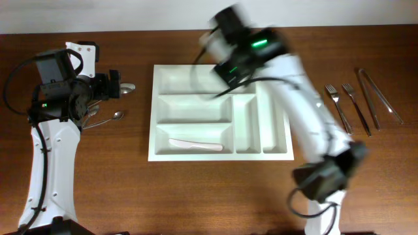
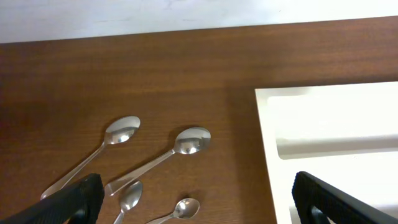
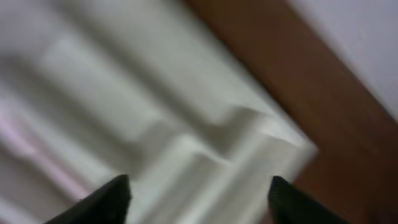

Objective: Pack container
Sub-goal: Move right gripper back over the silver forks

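Right tool (image 3: 199,198): fingers (image 3: 118,194) spread well apart, nothing between them, touching nothing. The wrist view is badly blurred. Directly under it is the container (image 1: 215,156), a white tray with dividers. From overhead this tool hangs above the tray's upper part, about where the top wide compartment meets the narrow ones. Can't tell the exact compartment because the arm is smeared. In the wide compartment farthest from this tool, a pale knife-shaped piece (image 1: 196,145) lies flat, lengthwise.

Left tool (image 2: 199,205): fingers at full spread, gripping nothing, hovering over the brown desk (image 1: 130,189). Four metal spoons lie just ahead of it, toward its left finger. The first big spoon (image 2: 122,131) and the second big spoon (image 2: 191,140) lie side by side, bowls pointing away from the tool. The first small spoon (image 2: 130,194) and the second small spoon (image 2: 186,206) lie nearer the fingertips. None touches the tool. The container's left wall is ahead on this tool's right side, apart from the spoons.

Beyond the right tool, past the tray's right edge, the first fork (image 1: 339,109), the second fork (image 1: 358,111) and the tongs (image 1: 379,98) lie side by side on the desk, well apart from the tray.
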